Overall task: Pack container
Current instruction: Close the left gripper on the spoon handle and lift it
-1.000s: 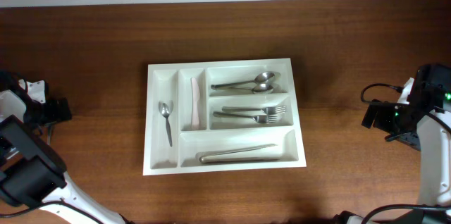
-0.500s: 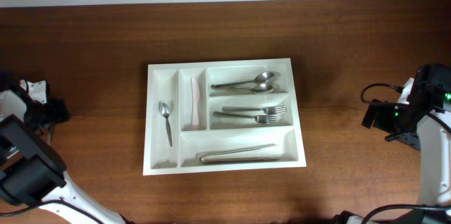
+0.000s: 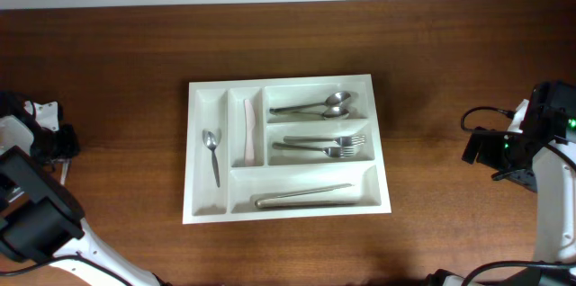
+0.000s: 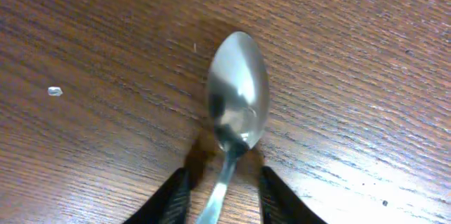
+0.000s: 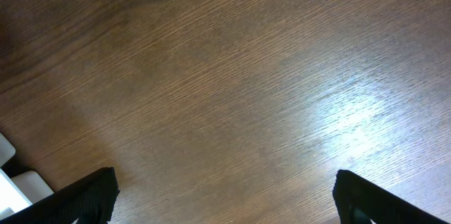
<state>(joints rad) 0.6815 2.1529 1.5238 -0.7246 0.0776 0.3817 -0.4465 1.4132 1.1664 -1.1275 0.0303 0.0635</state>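
Wooden table [image 3: 450,70] | container [image 3: 315,80] holds cutlery [image 3: 322,147]; left fingers [image 4: 174,199] straddle spoon [image 4: 238,90]

Holds the left end effector [image 4: 224,171] low over the surface [image 4: 352,55] at the far left, fingers [image 4: 180,196] parted to either side of a spoon [image 4: 238,90] handle with a gap showing on each side. Holds the right end effector [image 5: 224,175] at the far right, fingers [image 5: 88,196] spread wide, gripping nothing.

White arm shells [image 3: 551,198], black joints, looping black cable [image 3: 477,112], black fingers [image 4: 171,199].
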